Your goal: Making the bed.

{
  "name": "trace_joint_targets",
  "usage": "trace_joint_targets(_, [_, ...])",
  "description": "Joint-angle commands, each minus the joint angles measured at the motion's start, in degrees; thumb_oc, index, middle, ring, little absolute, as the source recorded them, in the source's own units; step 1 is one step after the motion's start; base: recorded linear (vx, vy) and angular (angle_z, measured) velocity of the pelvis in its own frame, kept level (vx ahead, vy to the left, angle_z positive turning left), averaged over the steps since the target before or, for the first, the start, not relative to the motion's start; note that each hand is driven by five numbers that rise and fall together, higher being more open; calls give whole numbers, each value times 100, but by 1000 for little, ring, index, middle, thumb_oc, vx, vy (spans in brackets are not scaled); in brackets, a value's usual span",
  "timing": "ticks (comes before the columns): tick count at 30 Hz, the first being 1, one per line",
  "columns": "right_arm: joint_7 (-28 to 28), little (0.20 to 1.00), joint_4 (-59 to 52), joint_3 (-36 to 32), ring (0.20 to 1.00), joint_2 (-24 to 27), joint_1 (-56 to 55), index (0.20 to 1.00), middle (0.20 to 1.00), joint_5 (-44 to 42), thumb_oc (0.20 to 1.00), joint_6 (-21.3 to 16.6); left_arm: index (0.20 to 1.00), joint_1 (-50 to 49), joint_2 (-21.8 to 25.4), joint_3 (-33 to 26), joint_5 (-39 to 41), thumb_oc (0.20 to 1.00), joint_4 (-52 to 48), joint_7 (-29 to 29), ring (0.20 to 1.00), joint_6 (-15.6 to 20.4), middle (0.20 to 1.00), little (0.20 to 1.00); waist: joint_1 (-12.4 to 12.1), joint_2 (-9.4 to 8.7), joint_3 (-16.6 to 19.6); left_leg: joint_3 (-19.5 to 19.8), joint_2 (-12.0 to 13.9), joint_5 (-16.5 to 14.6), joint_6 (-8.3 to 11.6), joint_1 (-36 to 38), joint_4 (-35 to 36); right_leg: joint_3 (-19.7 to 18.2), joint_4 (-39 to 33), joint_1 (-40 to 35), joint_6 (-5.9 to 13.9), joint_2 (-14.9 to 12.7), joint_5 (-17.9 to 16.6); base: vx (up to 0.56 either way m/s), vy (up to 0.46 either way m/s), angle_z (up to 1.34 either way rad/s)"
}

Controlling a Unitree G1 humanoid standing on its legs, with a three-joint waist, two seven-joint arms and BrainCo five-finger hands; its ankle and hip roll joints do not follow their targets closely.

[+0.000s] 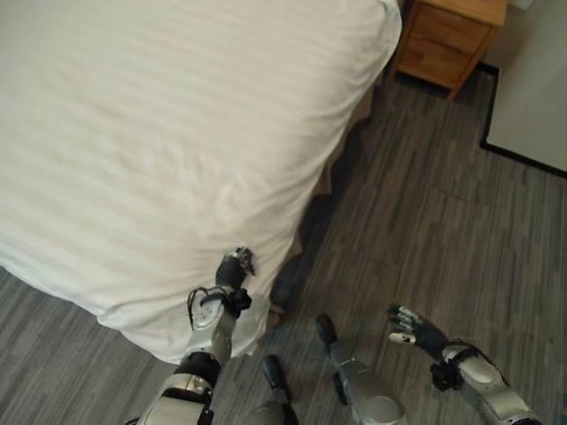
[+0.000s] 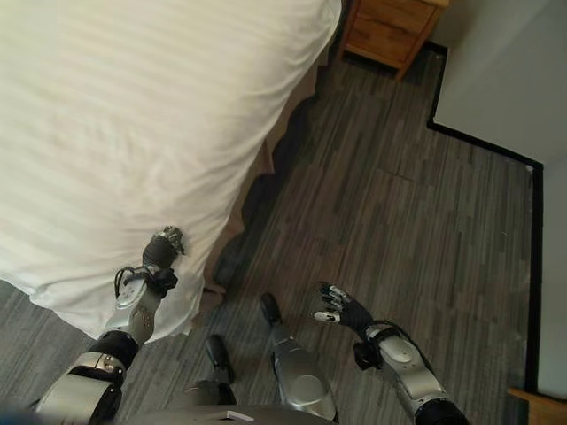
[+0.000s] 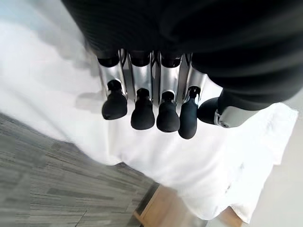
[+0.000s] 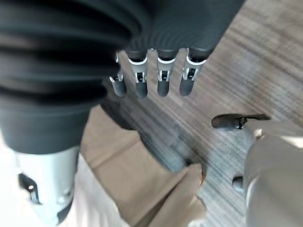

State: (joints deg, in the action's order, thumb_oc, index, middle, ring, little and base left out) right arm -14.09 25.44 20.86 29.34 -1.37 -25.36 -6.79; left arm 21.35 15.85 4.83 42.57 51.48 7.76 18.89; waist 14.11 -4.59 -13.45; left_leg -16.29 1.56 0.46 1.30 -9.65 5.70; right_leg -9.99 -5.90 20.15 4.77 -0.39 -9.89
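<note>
1. One white duvet covered the bed across the upper left of the frame, its corner hanging over the edge at lower left.
2. The left hand lay against the duvet near that lower corner; in the left wrist view its fingers were curled closed, gripping the duvet, with white cloth just past them.
3. The right hand hovered over the grey plank floor at lower right, well apart from the bed, fingers spread and released.
4. A tan bed skirt showed beneath the duvet's edge.
5. A wooden nightstand stood at the upper right, beside the bed.
</note>
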Motion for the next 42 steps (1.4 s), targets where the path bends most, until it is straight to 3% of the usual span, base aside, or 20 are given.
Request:
trace_joint_targets(1, [154,1000,-16,54,1000,-22,271,1000,1000,-259,1000,-342,200,141,563,-723,440,200,1198,-536,200,-203,200,200,-36,-65,-153,443,218,264,356,-71,-70,55,165,-202,262,29,-13,-4,-9,-28])
trace_joint_targets(7, [71,1000,-162,113,1000,-121,139,1000,1000,-296,1000,-283,200,-633,239,-846,-404,200,1971,-550,200,-531,200,200,-135,-121,-214,417,221,206,355,114,-70,15,193,-318,215,41,45,31,-8,-19])
trace_joint_targets(14, [18,1000,-342,0,1000,-189,-205,1000,1000,-377,1000,-261,200,-1644,11,-1462,-95,200,2193,-491,200,-623,200,200,-418,-13,-307,580,180,180,336,252,-70,172,231,-511,167,-35,164,29,-20,13])
trace_joint_targets(17, [21,1000,-299,-38,1000,-158,-251,1000,1000,-292,1000,-252,200,-1806,18,-1292,-464,200,2223,-404,200,-707,200,200,-493,31,-377,628,160,191,331,300,-70,229,237,-574,169,-67,169,-2,-9,25])
trace_joint_targets(18, [21,1000,-268,-44,1000,-135,-229,1000,1000,-234,1000,-235,200,-1819,-2,-1042,-743,200,2115,-276,200,-752,200,200,-497,50,-397,634,152,185,322,325,-70,235,244,-590,177,-76,161,-17,24,19])
trace_joint_targets(19, [-12,1000,-218,-62,1000,-83,-175,1000,1000,-122,1000,-192,200,-1834,-36,-400,-1161,200,1624,17,200,-728,200,200,-499,95,-406,620,145,176,311,364,-70,224,240,-628,189,-88,143,-16,24,17])
trace_joint_targets(21, [-12,1000,-218,-62,1000,-83,-175,1000,1000,-122,1000,-192,200,-1835,-36,-400,-1161,200,1624,17,200,-728,200,200,-498,96,-402,621,145,177,311,359,-70,224,240,-623,189,-88,143,-15,33,9])
trace_joint_targets(22, [-113,1000,-105,28,1000,8,-34,1000,1000,111,1000,-151,200,-1750,93,1165,-1045,200,-300,900,200,-784,200,200,-429,183,-335,613,129,117,280,476,-70,198,226,-726,212,-106,138,-23,62,3])
trace_joint_targets(23, [-130,1000,-40,82,1000,8,16,1000,1000,142,1000,-145,200,-1675,184,1590,-954,200,-802,1076,200,-822,200,200,-399,204,-308,614,120,108,269,496,-70,192,219,-746,218,-109,132,-26,60,8])
trace_joint_targets(24, [-130,1000,-39,83,1000,5,17,1000,1000,142,1000,-145,200,-1675,187,1589,-953,200,-804,1076,200,-824,200,200,-399,201,-294,614,117,119,270,476,-70,190,220,-726,217,-112,125,-12,28,4])
trace_joint_targets(25, [-151,1000,-10,127,1000,28,55,1000,1000,151,1000,-137,200,-1558,319,2066,-819,200,-1394,1288,200,-895,200,200,-361,220,-267,617,109,108,261,494,-70,186,213,-745,225,-119,120,-12,48,1])
trace_joint_targets(26, [-174,1000,-47,239,1000,104,121,1000,1000,159,1000,-149,200,-1050,675,3008,-574,200,-2617,1649,200,-955,200,200,-276,257,-231,624,91,59,239,564,-70,173,203,-818,250,-134,129,-19,65,-8])
trace_joint_targets(28, [-230,1000,-157,282,1000,176,98,1000,1000,116,1000,-169,200,-522,975,3637,41,200,-3842,2127,200,-1162,200,200,-192,290,-147,619,61,28,223,598,-70,161,204,-843,284,-151,142,-7,54,-5])
trace_joint_targets(31, [-275,1000,-139,357,1000,173,83,1000,1000,139,1000,-171,200,-196,998,3953,681,200,-4528,2366,200,-1323,200,200,-141,310,-5,615,32,3,214,648,-70,130,207,-889,301,-187,164,11,23,-6])
trace_joint_targets(36, [-253,1000,-1,447,1000,90,94,1000,1000,193,1000,-199,200,-164,713,3849,1037,200,-4588,2314,200,-1174,200,200,-137,324,145,640,8,-26,213,783,-70,146,200,-1044,301,-223,216,6,1,-2])
trace_joint_targets(38, [-252,1000,-18,404,1000,36,32,1000,1000,123,1000,-222,200,-457,636,3472,1428,200,-4446,2408,200,-1262,200,200,-188,324,205,664,-1,-27,215,820,-70,167,198,-1099,298,-243,232,11,-5,6])
trace_joint_targets(42, [-309,1000,-29,287,1000,14,-149,1000,1000,111,1000,-244,200,-1058,822,2729,1496,200,-4314,2358,200,-1091,200,200,-296,316,271,721,-23,-28,206,878,-70,216,189,-1205,283,-262,263,9,-8,8])
